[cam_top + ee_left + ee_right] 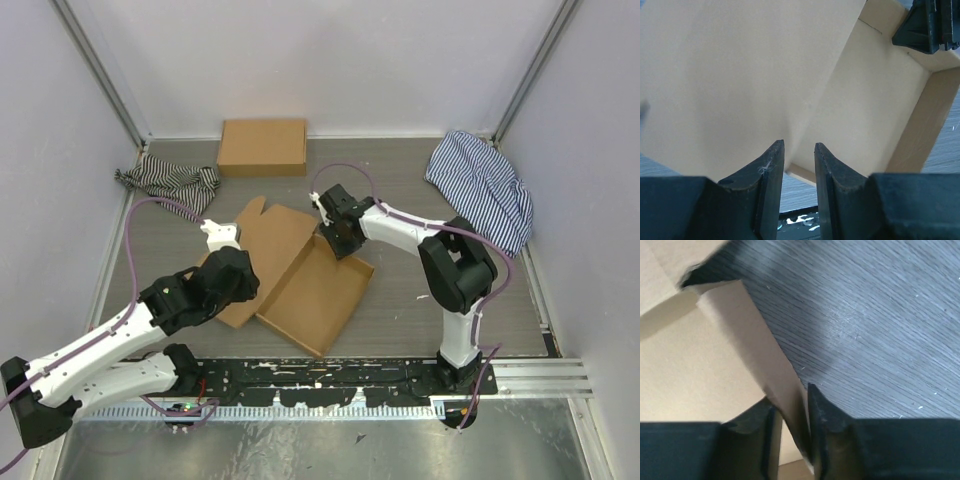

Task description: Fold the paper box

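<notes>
The paper box (320, 295) looks light, stiff and easily creased; hold its walls. The right tool (789, 395) pinches the 1-o'clock wall; the left tool (798, 145), at 9 o'clock, stands part-open and empty.

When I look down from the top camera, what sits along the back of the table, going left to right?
Crumpled black-and-white striped cloth → closed plain brown cardboard box → bunched blue-and-white striped cloth.

Plain brown paper box (315, 295), blue-white striped cloth (482, 190), black-white striped cloth (172, 180), grey woodgrain table (400, 300)
</notes>
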`<state>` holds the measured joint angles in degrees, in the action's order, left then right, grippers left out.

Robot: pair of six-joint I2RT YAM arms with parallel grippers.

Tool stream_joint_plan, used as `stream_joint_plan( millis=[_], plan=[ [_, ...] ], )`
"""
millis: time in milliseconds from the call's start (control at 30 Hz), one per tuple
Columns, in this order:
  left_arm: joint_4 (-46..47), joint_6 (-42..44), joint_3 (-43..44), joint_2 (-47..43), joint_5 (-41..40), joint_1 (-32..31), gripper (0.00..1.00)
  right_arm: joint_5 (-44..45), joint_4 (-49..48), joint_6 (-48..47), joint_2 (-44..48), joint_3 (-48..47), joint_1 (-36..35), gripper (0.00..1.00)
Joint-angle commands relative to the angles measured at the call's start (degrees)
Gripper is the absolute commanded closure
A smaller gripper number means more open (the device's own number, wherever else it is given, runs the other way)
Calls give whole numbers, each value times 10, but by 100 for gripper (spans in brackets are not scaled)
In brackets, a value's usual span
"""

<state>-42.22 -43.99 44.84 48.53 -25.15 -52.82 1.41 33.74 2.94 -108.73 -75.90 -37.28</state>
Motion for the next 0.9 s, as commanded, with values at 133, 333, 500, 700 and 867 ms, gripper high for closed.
stream_joint_plan(
  millis=[133,333,500,700,867],
  plan=[
    [19,2,-5,-5,-11,-2,62,58,-24,132,40,28,-2,99],
    [37,-6,-5,22,-35,-1,61,91,-38,239,129,134,-24,99],
    [34,5,39,75,-19,22,60,151,-7,278,207,186,-68,99],
    [71,11,66,156,117,145,62,130,7,394,281,228,-89,91],
    [98,10,59,168,193,235,59,140,5,459,308,243,-105,47]
  ],
)
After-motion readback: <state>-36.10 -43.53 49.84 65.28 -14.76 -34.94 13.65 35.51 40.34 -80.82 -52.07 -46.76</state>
